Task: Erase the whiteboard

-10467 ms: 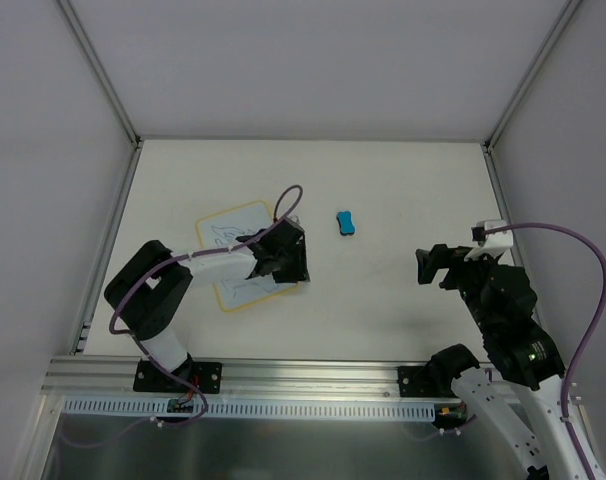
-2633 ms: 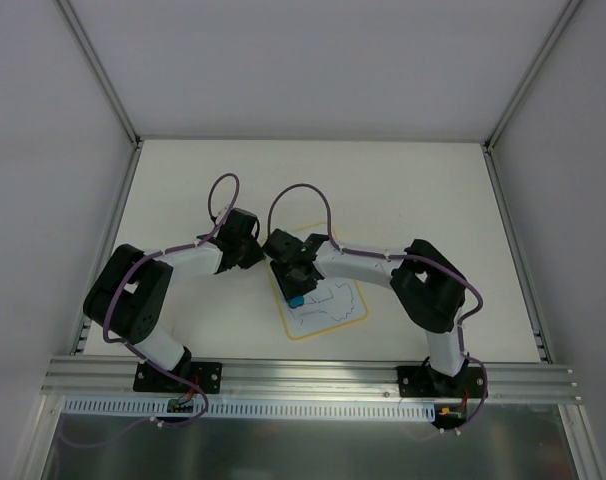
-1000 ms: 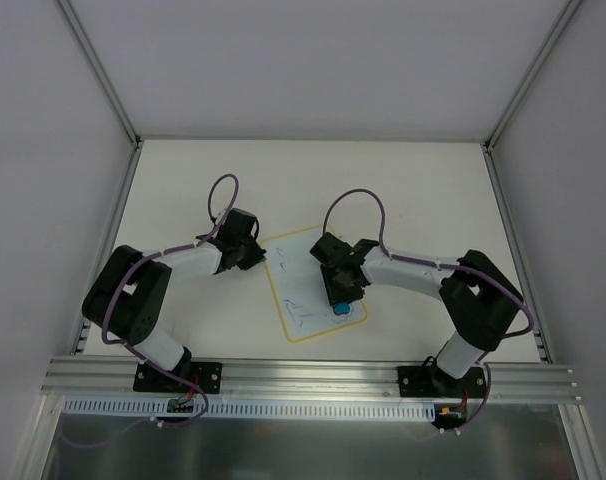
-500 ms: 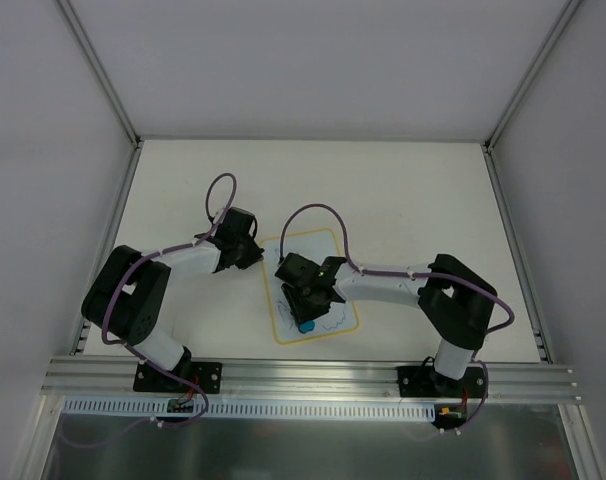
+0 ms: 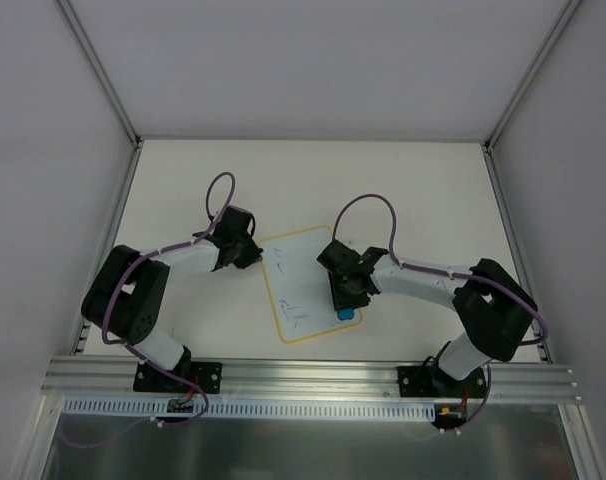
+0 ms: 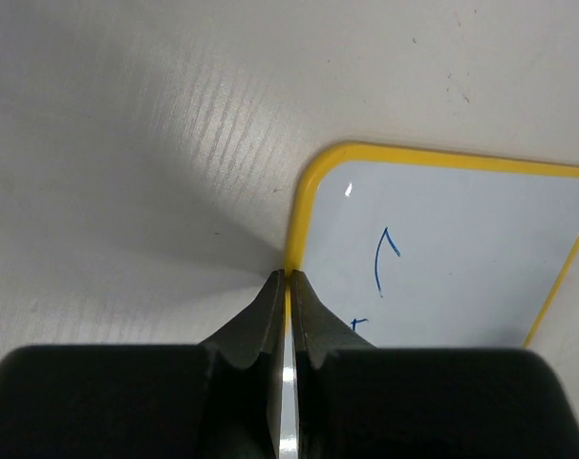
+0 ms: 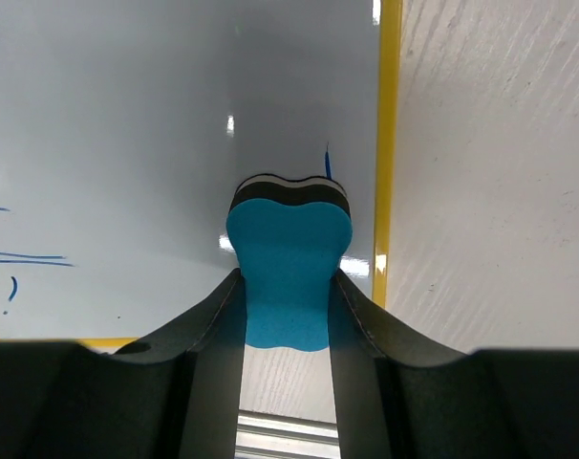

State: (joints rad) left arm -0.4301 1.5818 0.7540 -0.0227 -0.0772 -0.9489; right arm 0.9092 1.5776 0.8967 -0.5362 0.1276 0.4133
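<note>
**Whiteboard Mostly Wiped, Left Part Outstanding**

The whiteboard (image 5: pixel 305 262) is laid flat on the worktop (image 5: pixel 413 190) between the arms. Most of its surface is seen clean. A few blue strokes (image 5: pixel 295 320) are left on its left part, and a short one beside the eraser (image 7: pixel 289 273). The eraser is pinched by the right fingers (image 7: pixel 213 335) and pressed down near the board's right border. The left fingers (image 6: pixel 256 325), almost closed, seem clamped on the yellow rim.

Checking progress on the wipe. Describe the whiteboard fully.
The whiteboard is a flat, glossy white rectangle with a thin yellow rim and rounded corners, lying askew on the table. A few short blue strokes mark it. The left fingers pinch one edge; the blue eraser, in the right fingers, rests on it near the opposite rim.
</note>
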